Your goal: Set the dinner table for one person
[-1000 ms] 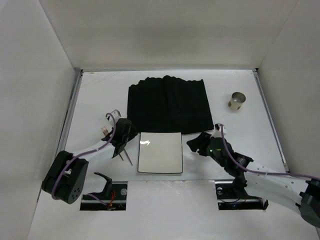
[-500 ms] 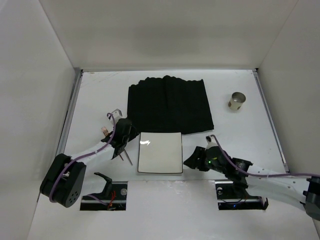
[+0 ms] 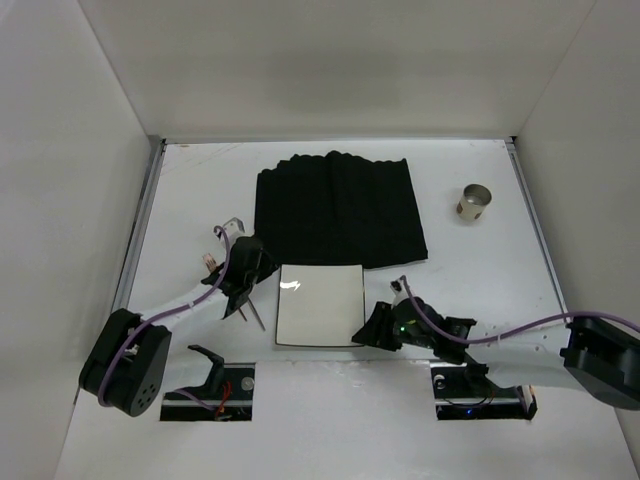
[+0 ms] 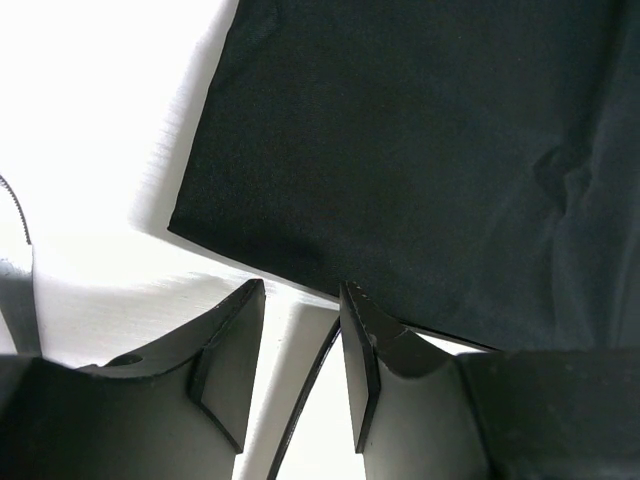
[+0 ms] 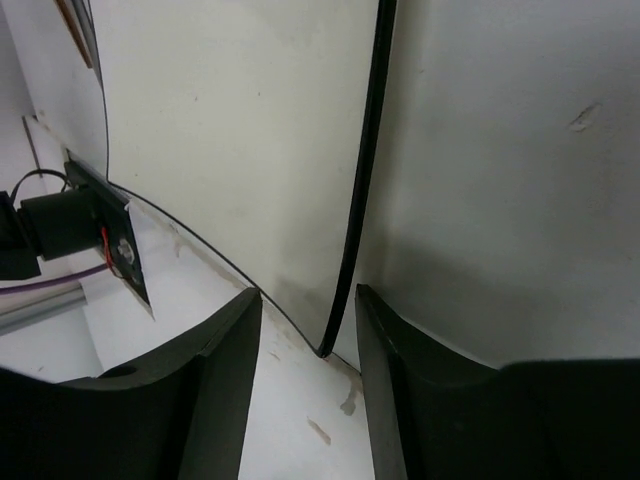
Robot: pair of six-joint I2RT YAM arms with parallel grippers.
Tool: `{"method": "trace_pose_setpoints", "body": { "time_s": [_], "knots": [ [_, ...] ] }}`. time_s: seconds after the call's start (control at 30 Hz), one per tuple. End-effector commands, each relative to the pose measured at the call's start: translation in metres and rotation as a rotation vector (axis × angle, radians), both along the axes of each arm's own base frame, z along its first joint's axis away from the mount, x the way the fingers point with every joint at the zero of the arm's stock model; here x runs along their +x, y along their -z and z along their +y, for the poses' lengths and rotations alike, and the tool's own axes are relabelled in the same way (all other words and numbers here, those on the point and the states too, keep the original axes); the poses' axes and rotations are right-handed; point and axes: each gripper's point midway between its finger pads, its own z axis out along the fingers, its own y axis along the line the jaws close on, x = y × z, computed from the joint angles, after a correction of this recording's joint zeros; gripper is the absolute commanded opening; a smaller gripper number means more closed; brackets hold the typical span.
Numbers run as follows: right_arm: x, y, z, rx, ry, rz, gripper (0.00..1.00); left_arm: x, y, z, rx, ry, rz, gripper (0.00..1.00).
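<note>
Dinner table [image 5: 500, 150] lies under right jaws, apart astride plate [image 5: 230, 130] edge; left jaws unclear.

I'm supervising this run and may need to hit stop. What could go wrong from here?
1. The right gripper has open fingers straddling only the near right corner of the plate. Such a shallow grip may let it tilt or slip.
2. The plate's far edge lies against the wrinkled black cloth mat, so pushing it could bunch the cloth.
3. The left gripper hovers by the mat's near corner and might snag it.
</note>
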Motion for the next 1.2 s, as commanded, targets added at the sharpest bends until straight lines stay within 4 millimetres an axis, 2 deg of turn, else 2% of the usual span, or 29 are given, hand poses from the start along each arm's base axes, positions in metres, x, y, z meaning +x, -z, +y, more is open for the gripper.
{"method": "trace_pose_setpoints", "body": {
  "time_s": [0.0,0.13,0.27,0.53,0.73,0.97,1.17],
  "knots": [
    [0.014,-0.001,-0.007,0.043,0.086,-0.007,0.47,0.003,-0.013,0.002,-0.030,-0.013,-0.045,0.34],
    [0.027,-0.004,-0.022,0.070,0.186,-0.013,0.47,0.004,-0.016,0.001,-0.040,-0.015,-0.054,0.34],
    [0.029,-0.004,-0.026,0.072,0.206,-0.011,0.45,0.004,-0.018,-0.001,-0.051,-0.013,-0.056,0.34],
    [0.012,0.012,-0.006,0.043,0.092,0.049,0.44,0.003,-0.021,-0.002,-0.070,-0.014,-0.060,0.34],
    [0.009,0.038,-0.003,0.033,0.129,0.116,0.42,0.001,-0.018,-0.001,-0.076,-0.011,-0.050,0.34],
    [0.002,0.047,0.010,0.074,0.135,0.152,0.38,0.001,-0.023,-0.001,-0.103,-0.014,-0.058,0.34],
    [0.003,0.053,0.012,0.114,0.163,0.157,0.24,-0.001,-0.027,0.006,-0.102,-0.030,-0.069,0.34]
  ]
}}
